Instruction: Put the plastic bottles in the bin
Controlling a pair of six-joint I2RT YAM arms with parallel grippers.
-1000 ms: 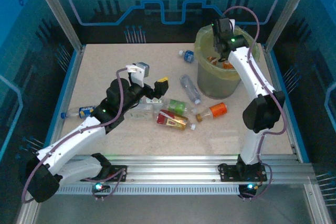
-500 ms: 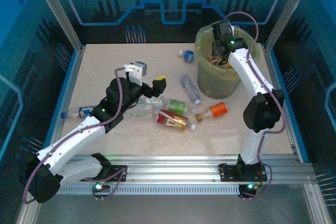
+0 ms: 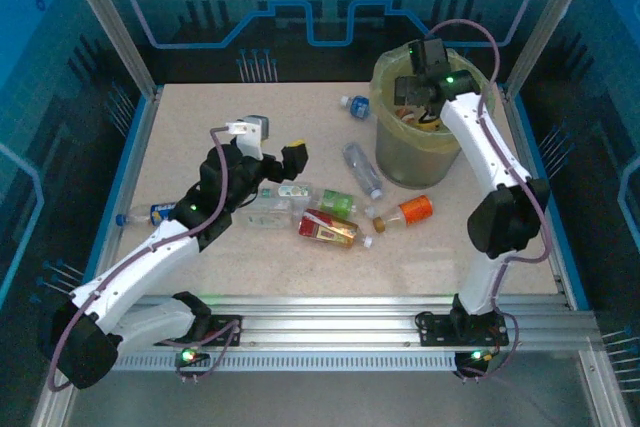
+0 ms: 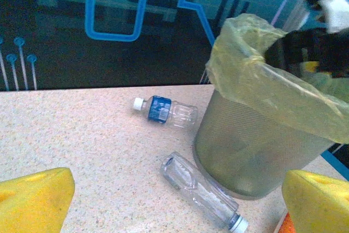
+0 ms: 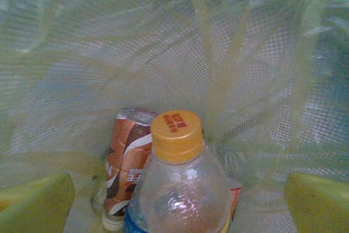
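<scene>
Top external view, left to right: a blue-label bottle (image 3: 150, 213) lies alone near the left edge of the table (image 3: 200, 107), left of the left forearm. The left tool (image 3: 285, 159) hovers spread and empty above a cluster at table centre: a pale bottle (image 3: 268, 215), a green bottle (image 3: 338, 202) and a red-label bottle (image 3: 330, 229). Right of these, a clear bottle (image 3: 362, 169) lies flat just beside the bin (image 3: 420, 152), on the bin's left. Left wrist view: the yellow pads (image 4: 35, 200) sit at the two lower corners with nothing between them. The clear bottle (image 4: 199, 192) lies ahead and a little right of centre, its long axis diagonal, the capped end pointing near-right and the base far-left. Judgement: that axis is skewed to the jaw line, so the wrist needs a turn before descent for the jaws to close across the body; the left arm is the nearer free one. An orange bottle (image 3: 405, 212) lies in front of the bin, cap pointing left. The right tool (image 3: 410, 97) hangs in the bin's mouth. Right wrist view: its pads (image 5: 35, 203) stand wide apart and grip nothing. Below them an orange-capped bottle (image 5: 177, 189) stands cap up beside a brown-label bottle (image 5: 128, 154), both inside the bin.
</scene>
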